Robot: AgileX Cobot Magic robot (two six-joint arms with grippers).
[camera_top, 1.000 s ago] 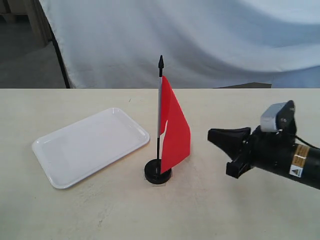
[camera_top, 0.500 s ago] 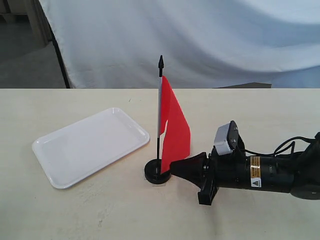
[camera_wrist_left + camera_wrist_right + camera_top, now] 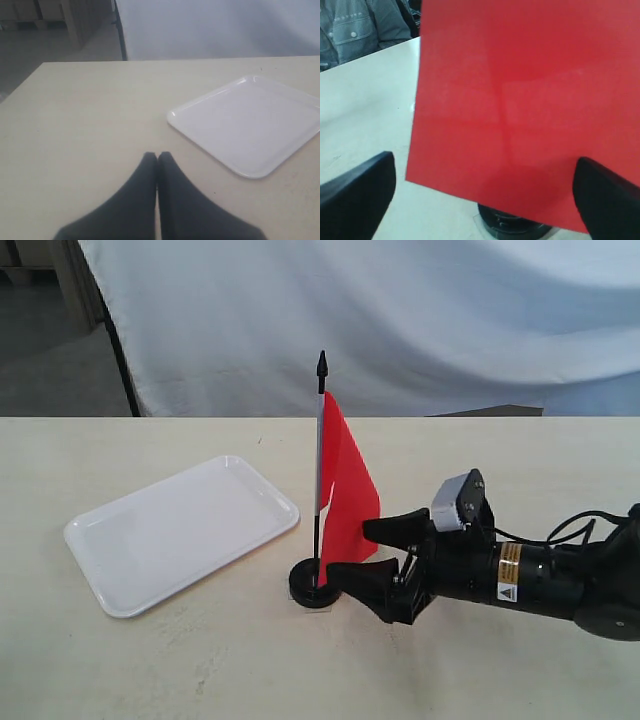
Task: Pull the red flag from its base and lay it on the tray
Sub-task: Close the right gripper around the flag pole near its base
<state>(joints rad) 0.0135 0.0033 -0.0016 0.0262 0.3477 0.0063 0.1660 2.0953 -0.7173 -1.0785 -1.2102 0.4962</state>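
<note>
The red flag stands upright in its base near the middle of the table, just beside the tray but apart from it. Its cloth is a plain, smooth, matte red sheet hanging flat from a thin pole, which is silvery along the upper stretch, black lower down, and ends in a pointed black tip. The base is a small round black disc, slightly glossy and puck-like, sitting flat on the pale, matte tabletop. The tray is white plastic, rectangular, with rounded corners and a low raised rim. My right gripper lies low over the table, its black wedge-shaped fingers spread wide to either side of the cloth's lower edge and gripping nothing. Whether either one touches the cloth I cannot tell. My left gripper hangs over bare table near a corner of the tray, its two tapered black fingers pressed together and holding nothing.
</note>
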